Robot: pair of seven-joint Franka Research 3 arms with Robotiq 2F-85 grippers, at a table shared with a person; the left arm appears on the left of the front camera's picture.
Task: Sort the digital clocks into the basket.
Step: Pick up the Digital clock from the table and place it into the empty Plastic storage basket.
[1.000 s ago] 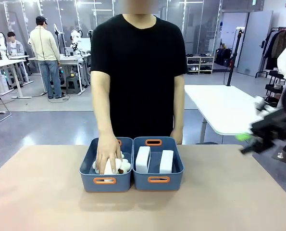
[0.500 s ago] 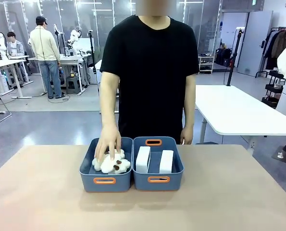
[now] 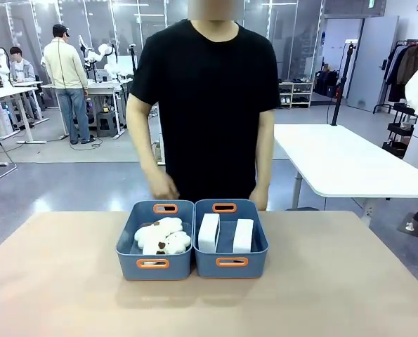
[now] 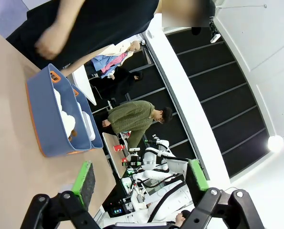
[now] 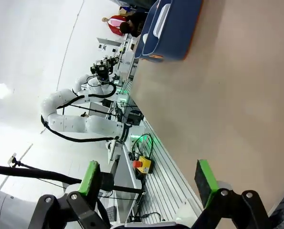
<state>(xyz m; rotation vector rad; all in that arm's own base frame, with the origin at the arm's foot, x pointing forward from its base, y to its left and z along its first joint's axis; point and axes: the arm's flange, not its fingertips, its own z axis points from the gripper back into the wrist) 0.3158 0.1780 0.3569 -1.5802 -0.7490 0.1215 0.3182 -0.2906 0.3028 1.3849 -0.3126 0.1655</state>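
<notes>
The person's hand [image 3: 163, 188] has lifted out of the left bin [image 3: 154, 262], leaving the fluffy toys [image 3: 161, 236] there. Two white clocks [image 3: 209, 232] stand upright in the right basket [image 3: 231, 262] mid-table. Left hand [image 4: 139, 179] and right hand [image 5: 149, 177] both gape wide, holding nothing.

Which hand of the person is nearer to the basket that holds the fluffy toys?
The person's right hand: it hangs just behind that basket. The left hand hangs behind the other basket.

Bright, even overhead light fills the room. The two bins cast a soft shadow on the near side of the bench [image 3: 68, 295]. The person's raised hand [image 3: 164, 187] is smeared by motion blur. Both wrist views bend strongly at the edges, and a ceiling lamp [image 4: 276, 142] flares white at the far right.
</notes>
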